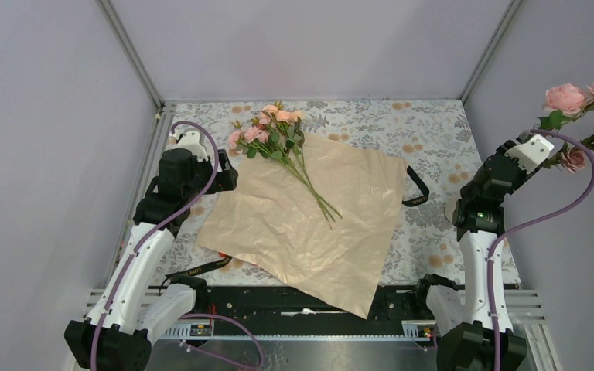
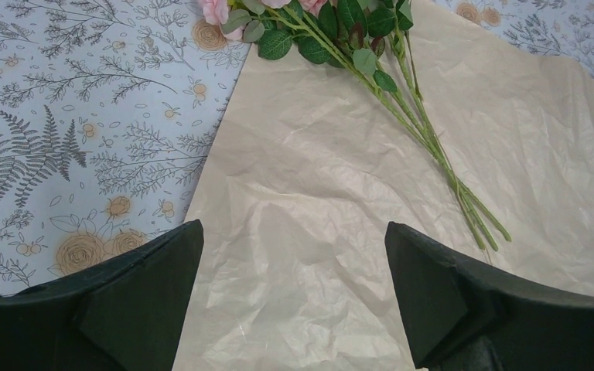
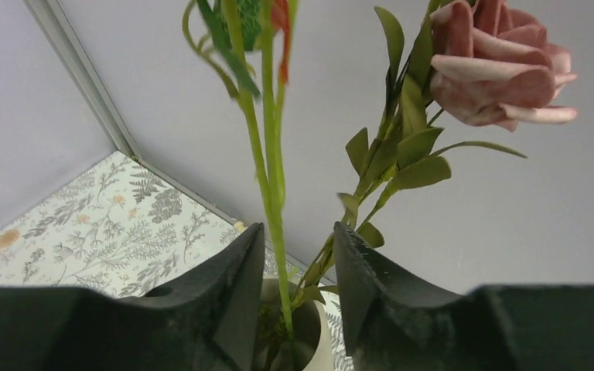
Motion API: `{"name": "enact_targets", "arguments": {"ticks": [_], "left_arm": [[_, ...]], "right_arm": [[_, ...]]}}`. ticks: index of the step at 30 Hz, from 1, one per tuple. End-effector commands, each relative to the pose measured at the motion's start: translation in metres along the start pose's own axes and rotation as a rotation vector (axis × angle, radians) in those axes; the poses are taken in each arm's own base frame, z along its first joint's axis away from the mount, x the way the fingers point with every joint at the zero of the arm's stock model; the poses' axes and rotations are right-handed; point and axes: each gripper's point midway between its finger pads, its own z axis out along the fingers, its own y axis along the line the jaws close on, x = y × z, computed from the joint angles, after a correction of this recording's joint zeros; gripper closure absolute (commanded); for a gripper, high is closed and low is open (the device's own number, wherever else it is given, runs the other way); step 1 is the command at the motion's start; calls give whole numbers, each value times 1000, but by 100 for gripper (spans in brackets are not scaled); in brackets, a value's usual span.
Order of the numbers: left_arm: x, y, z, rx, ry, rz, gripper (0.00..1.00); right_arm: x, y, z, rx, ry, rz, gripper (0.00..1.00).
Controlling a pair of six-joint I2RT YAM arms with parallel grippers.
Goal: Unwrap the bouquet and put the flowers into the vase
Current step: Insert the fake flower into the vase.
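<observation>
The bouquet lies unwrapped: its tan paper (image 1: 317, 224) is spread flat on the table. A few pink and peach flowers (image 1: 272, 130) rest on its far left corner, stems (image 2: 433, 147) pointing right. My left gripper (image 2: 294, 255) hovers open over the paper's left part, holding nothing. Other flowers (image 1: 580, 100) stand in the cream vase (image 3: 321, 336) at the right. My right gripper (image 3: 298, 239) is just above its mouth. The jaws stand apart around the green stems (image 3: 272, 178), not pinching them. A mauve rose (image 3: 503, 69) leans to the right.
A black ribbon (image 1: 416, 189) lies by the paper's right corner, another (image 1: 201, 269) at its near left. The floral tablecloth (image 1: 433, 131) covers the table. Grey walls close in left, back and right, and the paper's near corner overhangs the front rail (image 1: 278, 305).
</observation>
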Motion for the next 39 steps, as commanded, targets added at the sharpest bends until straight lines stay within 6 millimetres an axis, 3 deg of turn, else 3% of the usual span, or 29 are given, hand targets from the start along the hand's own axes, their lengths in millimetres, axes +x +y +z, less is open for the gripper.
{"name": "enact_targets", "arguments": {"ticks": [1,6,10,14,26,34,39], "left_arm": [[-13,-3,1,18,-54,4,4],[-14,-3,0,17,-58,4,4],[-13,-3,1,17,-55,3,4],[-12,-2,1,12,-54,3,4],[-15,-3,-3,18,-68,3,4],[-14,-4,-3,22,-66,-14,4],[-5,-24,-2,107,-35,-170,5]], "right_arm": [[-16,-2,-6,-17,-23,55,52],[-18,-1,-15,-48,-16,102,42],[-17,2,-25,-99,7,123,17],[-9,7,-38,-166,53,137,9],[-6,20,-67,-306,131,204,8],[-24,38,-97,-474,182,272,8],[-37,56,-125,-640,244,272,10]]}}
